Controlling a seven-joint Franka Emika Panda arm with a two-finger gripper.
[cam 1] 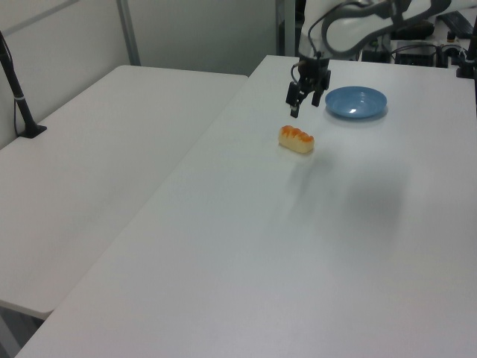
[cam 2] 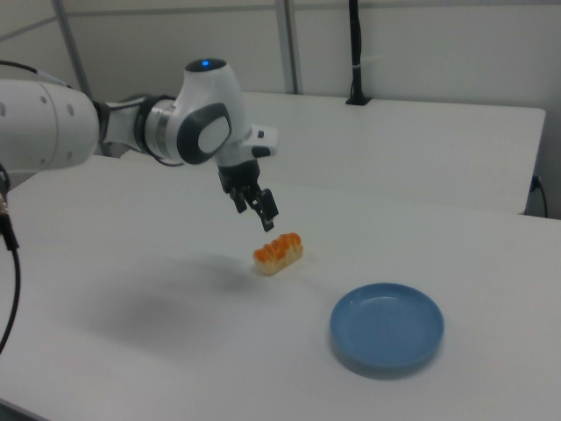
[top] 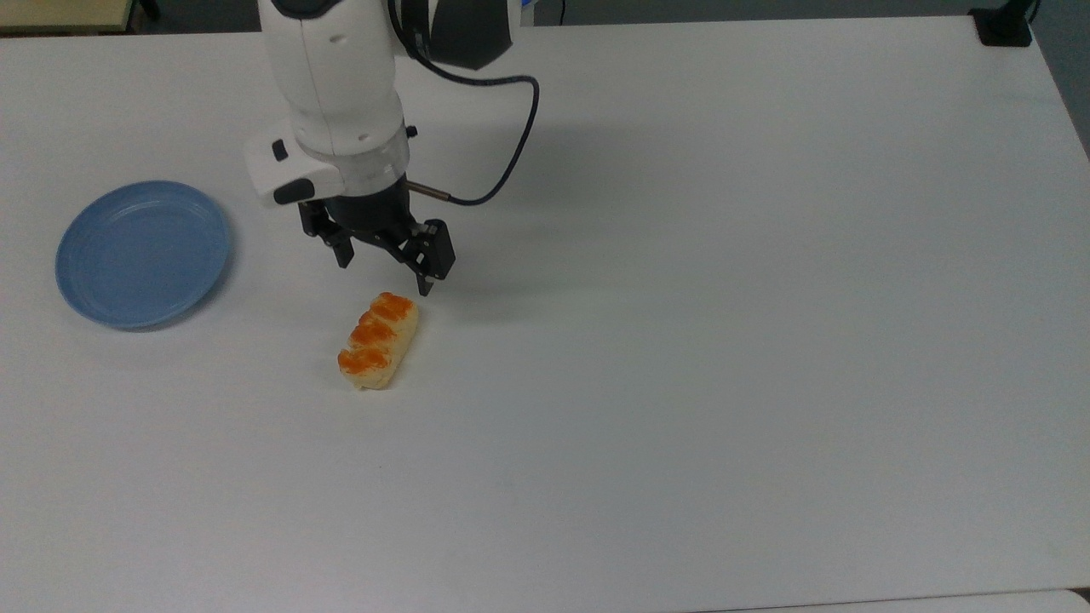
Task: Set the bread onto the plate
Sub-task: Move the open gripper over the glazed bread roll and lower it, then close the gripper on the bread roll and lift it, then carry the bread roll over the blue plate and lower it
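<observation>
Your gripper (top: 387,272) hangs in the air with its two black fingers spread wide and nothing between them — it touches neither the bread nor the table. In the top view the fingertip (top: 428,288) on the top view's right sits just above the upper end of the bread (top: 378,340), while the other finger (top: 343,254) ends higher and further to the top view's left. The right view shows the gripper (cam 2: 253,210) tilted, fingers pointing down toward the loaf, with a clear gap of air between the tips and the bread (cam 2: 279,252).

The bread lies flat on the white table (top: 724,340), its three orange-brown bumps facing up, its long axis running diagonally from lower left to upper right in the top view. In the left view you see the gripper (cam 1: 304,101) above and slightly behind the bread (cam 1: 297,139).

The plate (top: 142,253) rests on the table well apart from the bread, toward the top view's left, and holds nothing. In the right view the plate (cam 2: 387,327) lies nearer the camera than the bread; in the left view the plate (cam 1: 356,101) lies beyond it, to the left view's right of the gripper.

A black cable (top: 502,162) loops from the wrist of the arm (top: 336,94) — it hangs clear of the table.
</observation>
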